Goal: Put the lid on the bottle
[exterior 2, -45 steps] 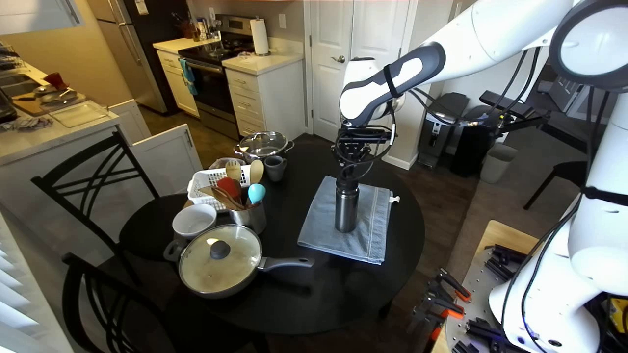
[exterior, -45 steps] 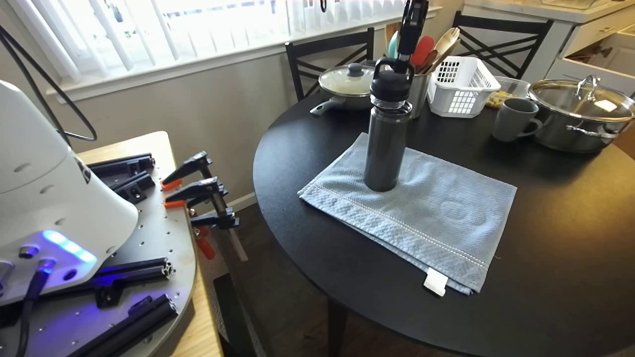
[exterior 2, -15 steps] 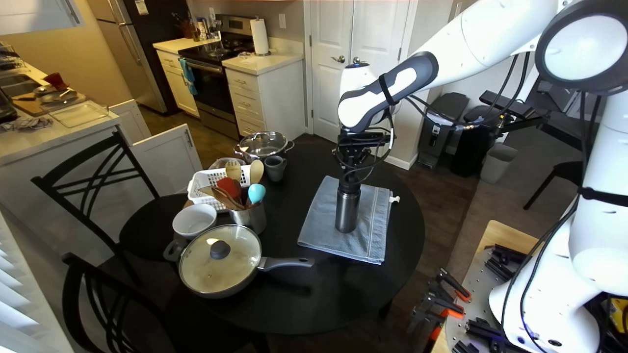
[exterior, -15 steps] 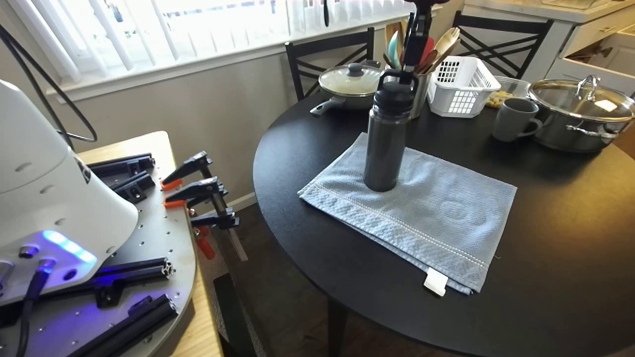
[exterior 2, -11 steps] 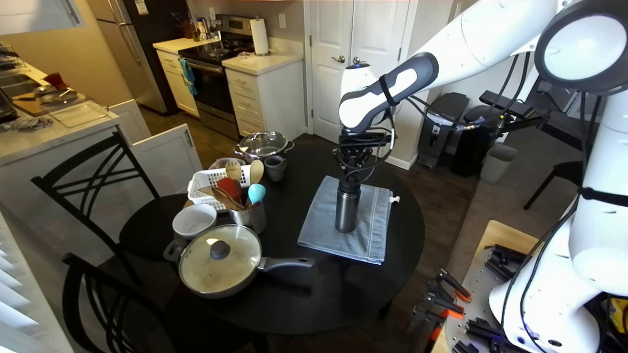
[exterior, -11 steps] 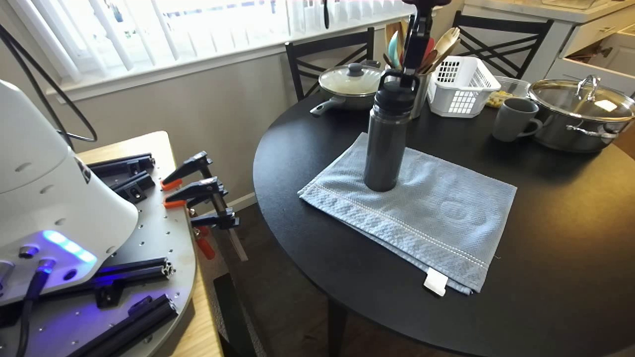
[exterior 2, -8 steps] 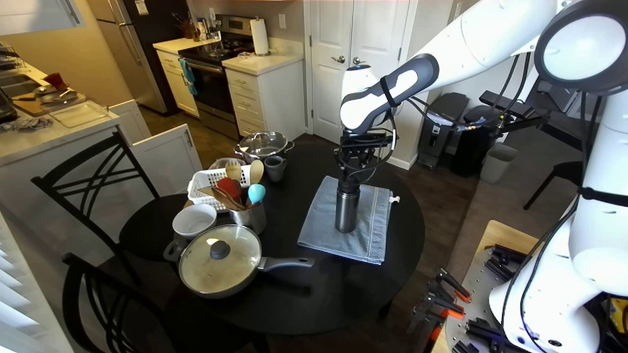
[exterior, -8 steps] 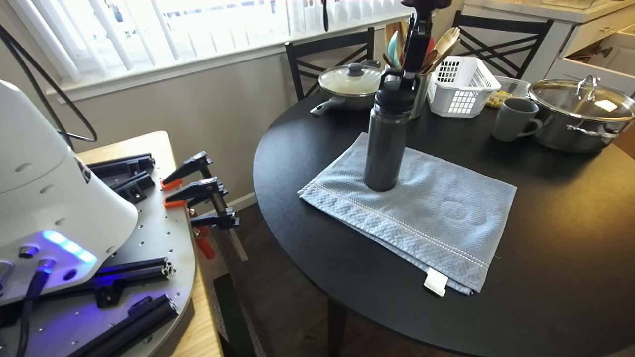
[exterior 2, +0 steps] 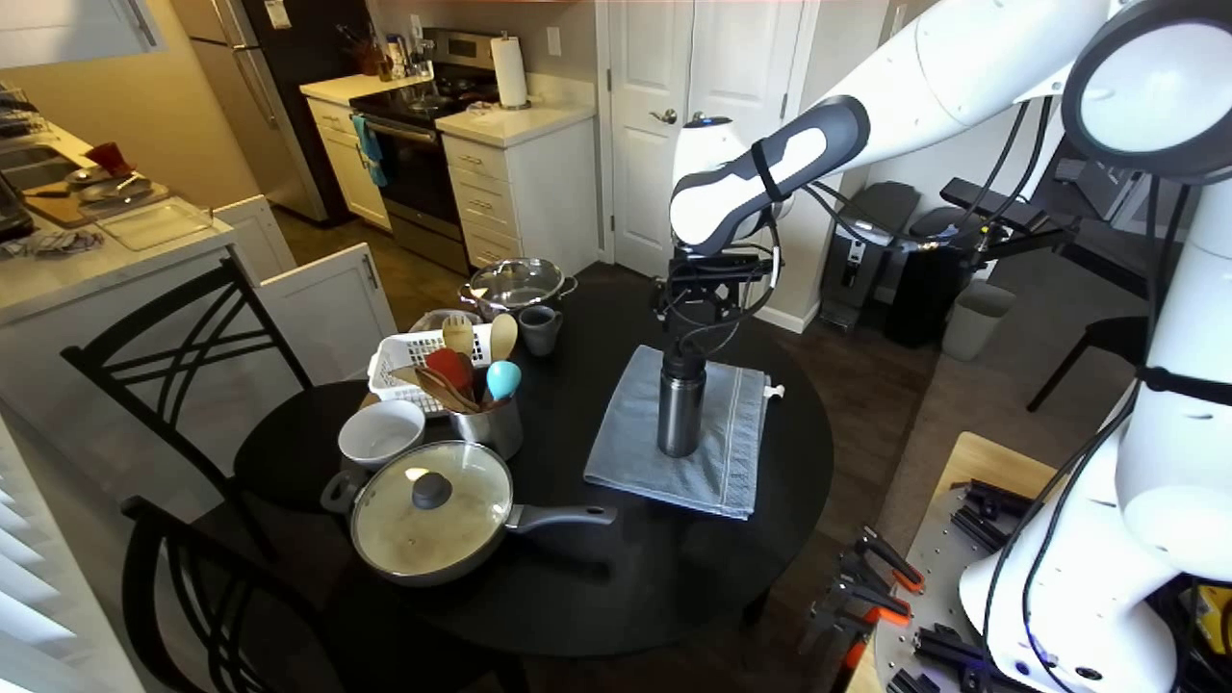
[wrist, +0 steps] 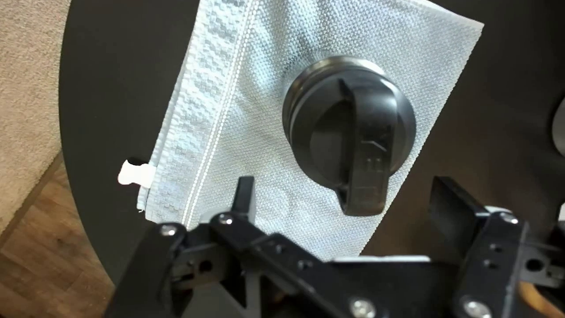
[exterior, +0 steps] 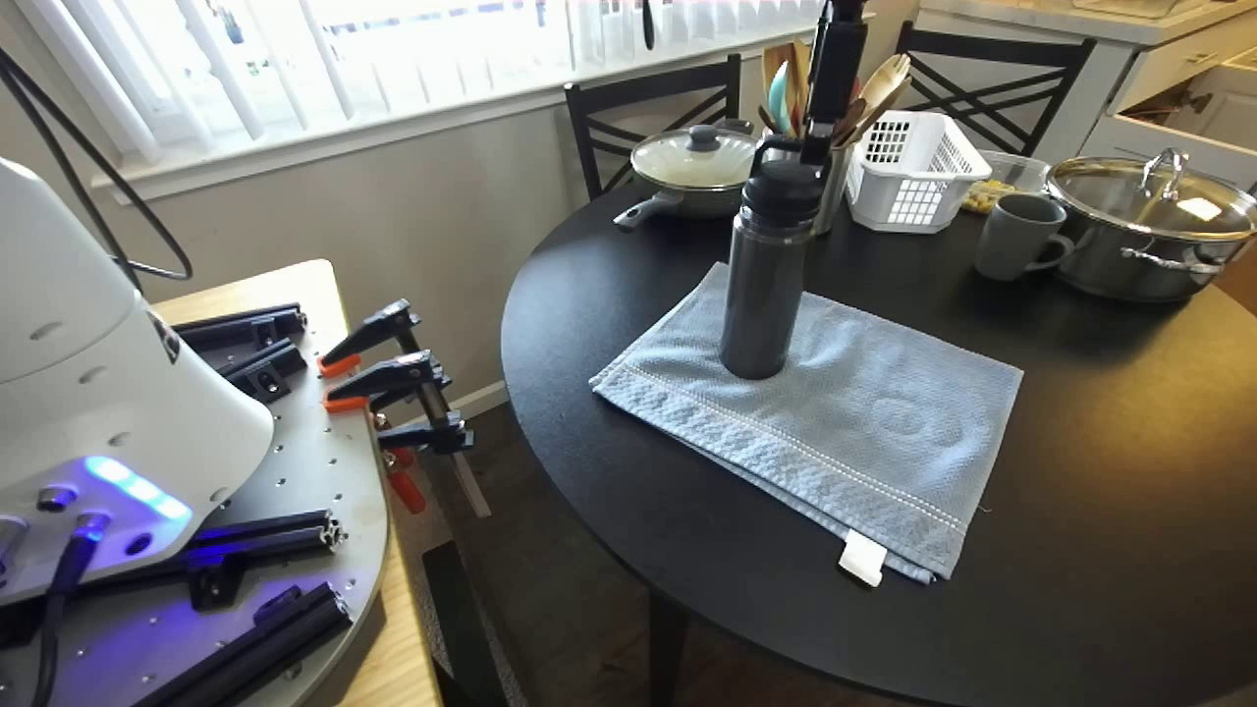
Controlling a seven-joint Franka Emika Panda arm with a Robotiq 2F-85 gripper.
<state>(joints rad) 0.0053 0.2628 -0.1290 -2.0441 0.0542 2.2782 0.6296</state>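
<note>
The dark grey bottle stands upright on a folded blue-grey towel. On its mouth sits the black lid, looking level, its loop handle on top; whether the threads have caught cannot be seen. In the wrist view the bottle's metallic rim peeks out behind the lid. My gripper is open, its fingers spread wide to either side of the handle's end and touching nothing there. An exterior view has the gripper just over the lid.
Behind the bottle are a lidded pan, a utensil holder and a white basket. Farther along the round black table stand a grey mug and a steel pot. A white bowl is beside the utensils.
Three seconds ago my gripper held the lid slightly above the bottle. The lid came down onto the mouth; since then the jaws have opened and the gripper has shifted slightly. The bottle stayed put.
</note>
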